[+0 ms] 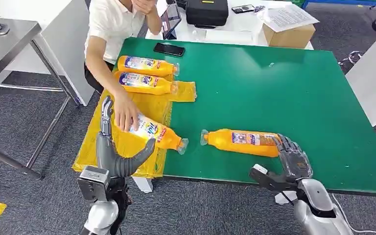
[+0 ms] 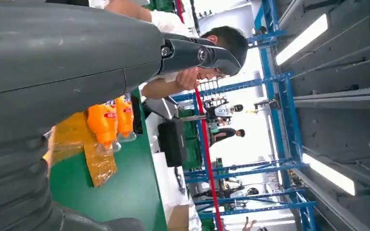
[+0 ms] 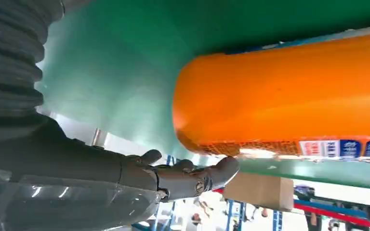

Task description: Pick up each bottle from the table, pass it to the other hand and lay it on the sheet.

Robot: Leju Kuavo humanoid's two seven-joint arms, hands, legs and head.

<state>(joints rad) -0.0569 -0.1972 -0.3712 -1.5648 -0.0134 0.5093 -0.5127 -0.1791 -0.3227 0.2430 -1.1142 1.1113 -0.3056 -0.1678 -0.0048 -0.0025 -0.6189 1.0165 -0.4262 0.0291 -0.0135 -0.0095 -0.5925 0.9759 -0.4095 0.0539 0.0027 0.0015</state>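
We found the work part done: two bottles [image 1: 145, 65] lay side by side on the yellow sheet [image 1: 122, 142] at the far left of the green table [image 1: 284, 93], and a third bottle [image 1: 157, 132] rested across the sheet's right edge, its cap over the green, with a person's hand [image 1: 125, 113] pressed on its base. Our left hand [image 1: 115, 149] stood just beside that bottle, fingers apart and holding nothing. The last bottle [image 1: 242, 141] lay on its side on the bare table, well apart from the sheet. Our right hand [image 1: 286, 166] was at its base, fingers draped over the end and thumb spread on the bottle's near side, but not clamped on it. We judged the pick-up of this bottle to be the step in hand; next the right hand needed to wrap the body firmly, lift, and carry it toward the left hand.
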